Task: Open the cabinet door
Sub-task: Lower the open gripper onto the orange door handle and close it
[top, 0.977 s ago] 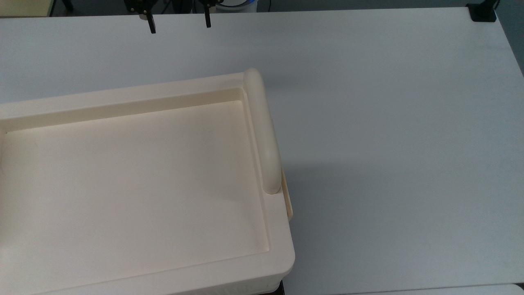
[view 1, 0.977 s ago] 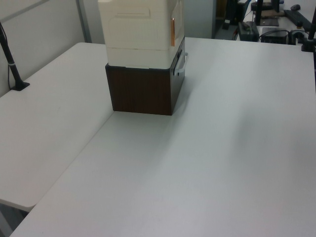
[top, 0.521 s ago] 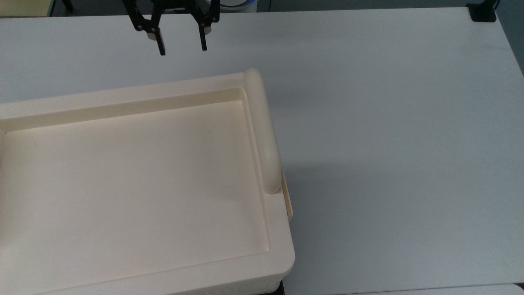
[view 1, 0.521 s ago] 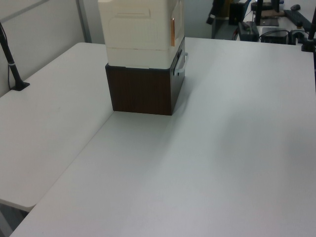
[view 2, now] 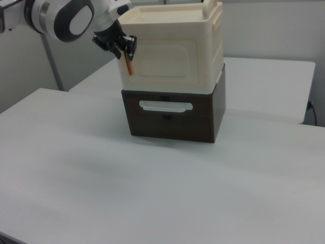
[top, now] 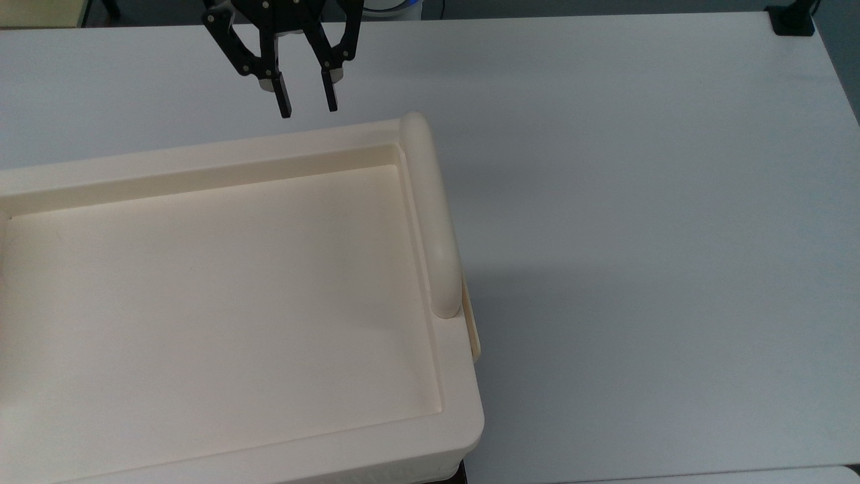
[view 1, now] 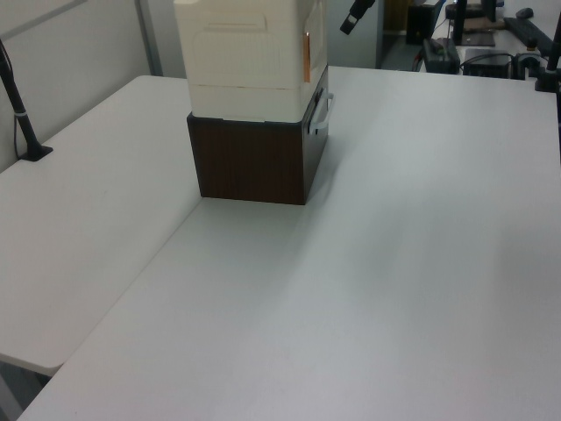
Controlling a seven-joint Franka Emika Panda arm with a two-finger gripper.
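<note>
Cream door: the cabinet door (view 2: 165, 62) is a shut panel on the cream cabinet (view 2: 208, 51), upper centre of the right view.
Base: dark brown drawer unit (view 2: 175, 119) underneath, on the white worktop (view 2: 152, 193).
Claw: claw (top: 306, 106), upper left of the top view, fingers parted, holding nothing, just beyond the cabinet's rim.

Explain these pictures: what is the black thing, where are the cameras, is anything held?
The black thing is the gripper of a white robot arm; its jaws stand apart and hold nothing. The top view looks straight down on the cream cabinet's recessed top. The left and right views look across the white table from two sides. The cabinet sits on a dark brown drawer unit. In the right view the gripper hangs beside the cabinet door, which looks shut.
</note>
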